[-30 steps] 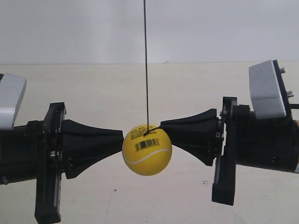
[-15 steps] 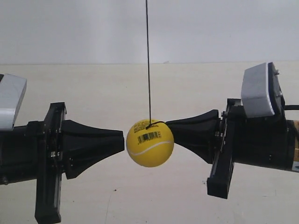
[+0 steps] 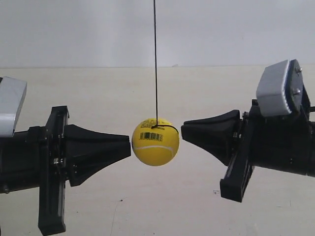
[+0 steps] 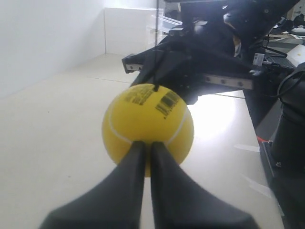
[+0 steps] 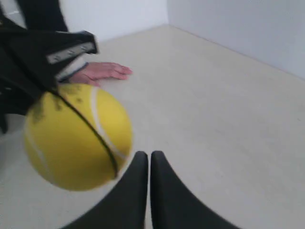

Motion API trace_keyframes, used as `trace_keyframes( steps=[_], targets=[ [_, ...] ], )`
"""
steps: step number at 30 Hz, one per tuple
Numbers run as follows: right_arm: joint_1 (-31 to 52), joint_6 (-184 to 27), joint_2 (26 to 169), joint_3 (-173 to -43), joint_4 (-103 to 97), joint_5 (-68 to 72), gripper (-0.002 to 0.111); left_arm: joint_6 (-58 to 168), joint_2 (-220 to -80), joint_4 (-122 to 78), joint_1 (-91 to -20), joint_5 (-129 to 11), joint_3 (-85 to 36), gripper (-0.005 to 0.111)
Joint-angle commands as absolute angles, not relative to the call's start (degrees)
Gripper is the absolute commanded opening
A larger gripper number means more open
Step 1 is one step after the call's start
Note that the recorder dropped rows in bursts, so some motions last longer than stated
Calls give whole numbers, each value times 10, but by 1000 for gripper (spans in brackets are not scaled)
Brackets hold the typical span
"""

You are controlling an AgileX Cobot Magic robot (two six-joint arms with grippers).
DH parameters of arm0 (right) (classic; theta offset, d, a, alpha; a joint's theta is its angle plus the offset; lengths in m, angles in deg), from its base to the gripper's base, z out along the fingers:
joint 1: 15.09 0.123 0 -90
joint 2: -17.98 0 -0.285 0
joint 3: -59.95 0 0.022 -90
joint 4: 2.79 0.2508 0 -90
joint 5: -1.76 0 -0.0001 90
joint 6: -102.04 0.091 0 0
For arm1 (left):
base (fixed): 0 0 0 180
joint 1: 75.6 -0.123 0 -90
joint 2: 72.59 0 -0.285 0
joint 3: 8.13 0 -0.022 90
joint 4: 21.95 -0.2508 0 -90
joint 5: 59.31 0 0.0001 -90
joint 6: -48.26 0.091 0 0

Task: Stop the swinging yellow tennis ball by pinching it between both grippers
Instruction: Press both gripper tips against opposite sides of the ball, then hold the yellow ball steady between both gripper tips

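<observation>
On my exterior feed, the arm at the view's left matched my left wrist camera, since both showed a tip right against the ball. That left gripper (image 3: 129, 147) lay level and pointed toward the middle. Its jaws were pressed together, with only a hairline slit between them in the wrist view. As far as I could tell, its tip touched the ball (image 3: 155, 141) on the side facing it.

The ball hung above the table (image 3: 147, 88), between the two grippers, on a thin black string (image 3: 155, 59) that ran straight up out of the frame. Its barcode label (image 3: 149, 136) faced the exterior camera, with the white seam curving just below it.

Further right, the right gripper (image 3: 183, 130) pointed back at the ball. It was tilted, and its tip sat a little higher than the left one. I saw a narrow gap between that tip and the ball, so the two were apart. Its jaws were closed together too. In the right wrist view the ball was blurred and sat off to one side of the tip, not in line with it. Beyond the ball in that view, a hand (image 5: 100, 71) rested flat on the table.
</observation>
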State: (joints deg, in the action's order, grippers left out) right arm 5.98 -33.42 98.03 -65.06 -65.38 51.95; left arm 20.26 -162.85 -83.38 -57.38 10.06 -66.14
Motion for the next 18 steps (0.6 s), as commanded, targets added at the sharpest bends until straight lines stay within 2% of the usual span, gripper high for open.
trace_keyframes(
  steps=[1,18],
  targets=[
    [60,-314,973,-652,-695,587,0,209,-1625,-822,-570,107,-660,5],
    [60,-302,973,-652,-704,595,0,209,-1625,-827,-570,107,-660,5]
  ],
)
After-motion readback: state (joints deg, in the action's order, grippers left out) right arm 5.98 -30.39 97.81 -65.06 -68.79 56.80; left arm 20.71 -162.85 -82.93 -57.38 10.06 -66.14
